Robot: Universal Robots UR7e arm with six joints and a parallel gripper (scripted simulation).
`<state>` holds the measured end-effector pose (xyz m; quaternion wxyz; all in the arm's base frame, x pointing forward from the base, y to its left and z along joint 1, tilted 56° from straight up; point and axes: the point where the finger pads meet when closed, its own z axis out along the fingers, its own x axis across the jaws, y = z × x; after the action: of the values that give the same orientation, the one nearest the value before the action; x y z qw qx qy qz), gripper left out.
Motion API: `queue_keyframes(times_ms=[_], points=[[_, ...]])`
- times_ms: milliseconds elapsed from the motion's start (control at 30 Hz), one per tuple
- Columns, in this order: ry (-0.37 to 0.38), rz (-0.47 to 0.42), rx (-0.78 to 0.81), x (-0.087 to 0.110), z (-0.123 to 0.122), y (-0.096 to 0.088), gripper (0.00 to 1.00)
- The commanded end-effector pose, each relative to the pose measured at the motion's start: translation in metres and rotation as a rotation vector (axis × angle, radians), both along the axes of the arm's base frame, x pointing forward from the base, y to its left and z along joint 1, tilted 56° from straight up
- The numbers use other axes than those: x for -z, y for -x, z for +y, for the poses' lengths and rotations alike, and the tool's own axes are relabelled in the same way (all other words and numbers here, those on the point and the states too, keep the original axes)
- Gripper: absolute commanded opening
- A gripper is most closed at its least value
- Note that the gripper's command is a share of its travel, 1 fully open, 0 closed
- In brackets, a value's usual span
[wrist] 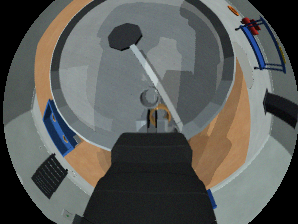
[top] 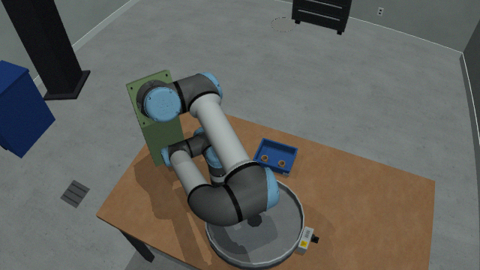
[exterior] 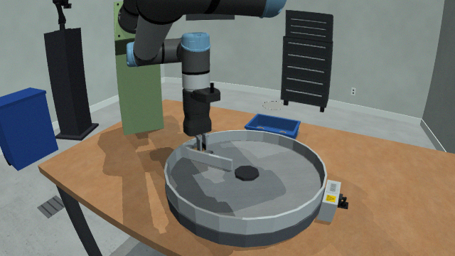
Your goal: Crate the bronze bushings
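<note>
- Fingers (exterior: 199, 143) are clenching on a bronze bushing (exterior: 195, 148) (wrist: 167, 115), lower centre of wrist view, over the turning table (top: 303, 215) (exterior: 245, 225) (wrist: 228, 75)
- Steel bushing (exterior: 210, 152) (wrist: 142, 98) is sitting just above it there
- Two bronze bushings (top: 262, 159) (top: 279, 163) are lying apart in the blue crate (top: 279, 144) (exterior: 275, 119) (wrist: 56, 125), right of centre in top view

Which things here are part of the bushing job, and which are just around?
Part of the job:
- turning table
- bronze bushing at the jaws
- steel bushing
- blue crate, two bronze bushings inside

Just around:
- blue bin
- black drawer cabinet
- floor grate
</note>
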<state>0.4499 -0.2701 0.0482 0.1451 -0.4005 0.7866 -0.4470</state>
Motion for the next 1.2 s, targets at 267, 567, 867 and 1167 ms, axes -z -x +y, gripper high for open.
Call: queue_keyframes(times_ms=[267, 567, 867, 1167], points=[[0.001, 0.0, 0.001, -0.0003, 0.0011, -0.0008, 0.0], [0.001, 0.0, 0.001, -0.0044, 0.0055, 0.0036, 0.0], [0.001, 0.0, 0.001, -0.0044, 0.0055, 0.0036, 0.0], [0.001, 0.0, 0.001, -0.0086, 0.0098, 0.008, 0.0]])
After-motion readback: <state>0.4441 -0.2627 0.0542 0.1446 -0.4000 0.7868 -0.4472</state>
